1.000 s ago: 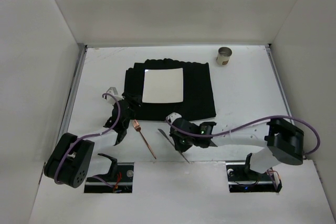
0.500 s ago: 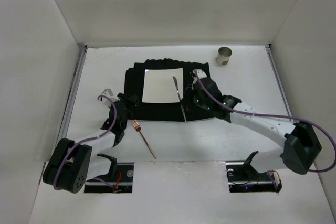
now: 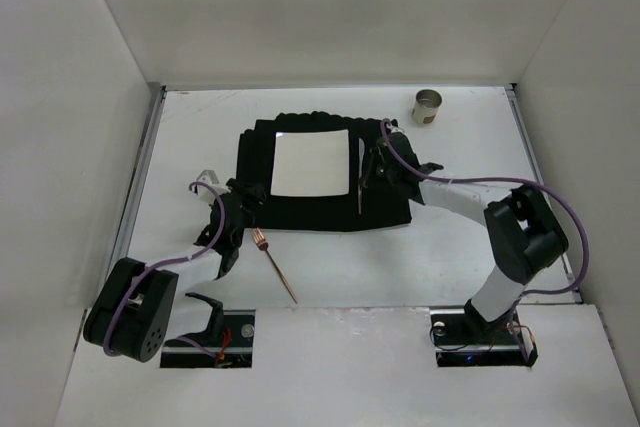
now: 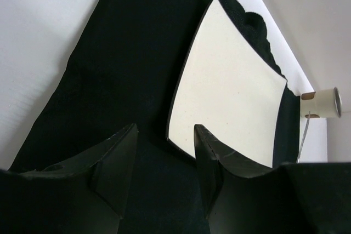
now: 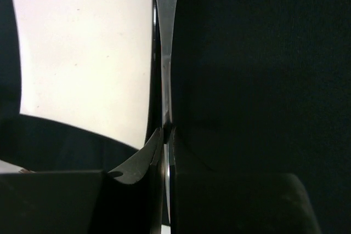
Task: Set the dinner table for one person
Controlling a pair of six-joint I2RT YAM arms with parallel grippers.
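**Top view.** Matte white surface (image 3: 190,137) with thin metal rails (image 3: 138,187) along both sides, closed in by plain white walls. A black mat (image 3: 385,202) lies mid-surface, and a square white plate (image 3: 312,162) sits on its left half. The right gripper (image 3: 372,169) holds a knife (image 3: 359,182) lengthwise just beside the plate's right edge, over the mat, which I judge is the usual place for a knife in a setting. A small cup (image 3: 427,105) stands at the far right, off the mat. A copper-coloured utensil (image 3: 278,269) lies on the bare surface near the arm bases and is not yet placed; I cannot tell what kind it is. The left gripper (image 3: 240,205) hangs over the mat's near-left corner.

**Left wrist.** Fingers (image 4: 118,157) stand apart with nothing between them. Below is the mat, with the plate's near corner just ahead. The gripper is likely parked while the other arm works.

**Right wrist.** The fingers are pinched together on the knife's thin metal. The knife runs parallel to the plate edge. I cannot tell whether it touches the mat.
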